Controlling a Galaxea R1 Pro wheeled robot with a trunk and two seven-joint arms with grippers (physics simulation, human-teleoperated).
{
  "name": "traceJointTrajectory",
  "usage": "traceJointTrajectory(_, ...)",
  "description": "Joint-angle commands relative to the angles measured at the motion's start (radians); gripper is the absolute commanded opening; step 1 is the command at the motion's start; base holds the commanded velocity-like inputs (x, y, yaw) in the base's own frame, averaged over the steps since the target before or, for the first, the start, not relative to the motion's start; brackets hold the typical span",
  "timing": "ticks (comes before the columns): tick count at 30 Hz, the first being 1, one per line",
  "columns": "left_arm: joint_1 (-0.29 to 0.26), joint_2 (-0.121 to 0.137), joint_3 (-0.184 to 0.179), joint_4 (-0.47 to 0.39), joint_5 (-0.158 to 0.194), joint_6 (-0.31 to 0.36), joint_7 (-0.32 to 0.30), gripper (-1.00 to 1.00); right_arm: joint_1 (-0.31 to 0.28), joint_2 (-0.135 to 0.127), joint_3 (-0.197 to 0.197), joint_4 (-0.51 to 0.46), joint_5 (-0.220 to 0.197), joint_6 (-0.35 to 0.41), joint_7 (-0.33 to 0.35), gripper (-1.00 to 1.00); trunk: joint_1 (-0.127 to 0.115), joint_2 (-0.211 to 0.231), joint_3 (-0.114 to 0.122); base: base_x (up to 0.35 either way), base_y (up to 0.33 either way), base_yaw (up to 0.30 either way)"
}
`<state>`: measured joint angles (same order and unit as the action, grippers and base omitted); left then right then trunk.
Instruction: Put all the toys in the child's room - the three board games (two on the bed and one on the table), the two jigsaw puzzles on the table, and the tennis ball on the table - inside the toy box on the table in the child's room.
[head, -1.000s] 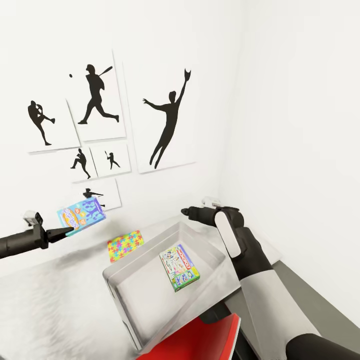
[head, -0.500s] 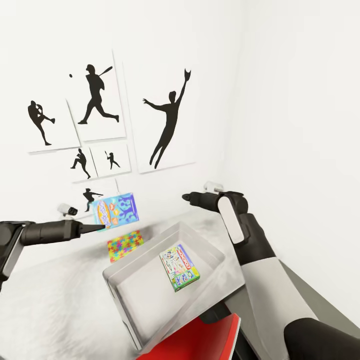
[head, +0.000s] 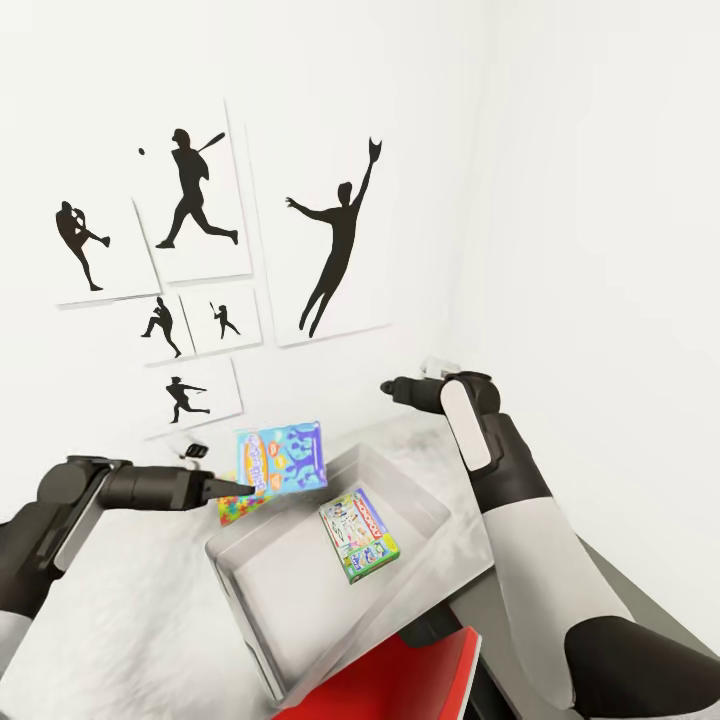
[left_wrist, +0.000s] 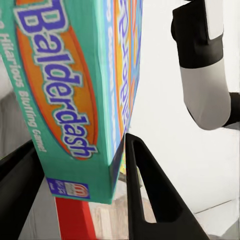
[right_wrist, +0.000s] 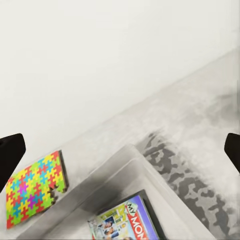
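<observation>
From the head view the blue game box (head: 281, 459) covers most of the jigsaw puzzle (head: 236, 510), lower left of centre; I can't read the green-edged game's (head: 358, 535) print.

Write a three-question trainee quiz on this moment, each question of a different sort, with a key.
1. True or false: the toy box already holds a board game.
2. Multiple choice: the left gripper is A) open above the table, B) shut on the blue Balderdash box, C) shut on a tennis ball.
3. Fill in: the jigsaw puzzle lies on the table ______ the toy box.

Key: 1. True, a green-edged game box lies on its floor. 2. B. 3. Beside, outside its rim.
</observation>
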<state>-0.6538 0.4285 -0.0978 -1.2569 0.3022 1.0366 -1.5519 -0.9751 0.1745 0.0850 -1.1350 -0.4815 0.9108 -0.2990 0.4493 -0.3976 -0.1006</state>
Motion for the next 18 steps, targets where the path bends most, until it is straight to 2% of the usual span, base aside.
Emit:
traceJointTrajectory(1,0.013,-0.005,-0.005,-0.005,0.001,0.011,-0.004,-1.00,-0.001,0.000,0.000,0.001,-0.011,0.002,-0.013,1.00,0.001,-0.002,-0.002,0.000,0.000,0.000)
traceJointTrajectory(8,0.073,-0.016,-0.016,-0.058,0.001,0.011,-0.004,-1.00,-0.002,0.000,-0.001,0.017,-0.011,0.000,-0.017,1.00,0.001,-0.002,-0.002,0.000,0.000,0.000)
traceJointTrajectory(13,0.089,-0.012,-0.080,-0.064,0.003,0.011,-0.004,-1.00,-0.001,0.000,-0.001,0.018,-0.011,-0.003,-0.018,1.00,0.001,-0.002,-0.002,0.000,0.000,0.000)
traceJointTrajectory(15,0.091,-0.011,-0.091,-0.065,0.003,0.011,-0.004,-1.00,-0.001,0.000,-0.001,0.018,-0.011,-0.003,-0.018,1.00,0.001,-0.002,-0.002,0.000,0.000,0.000)
traceJointTrajectory(18,0.109,-0.028,-0.074,-0.047,-0.020,-0.006,0.015,-1.00,0.016,0.000,0.007,0.001,-0.029,0.000,-0.018,1.00,0.001,-0.002,-0.002,0.000,0.000,0.000)
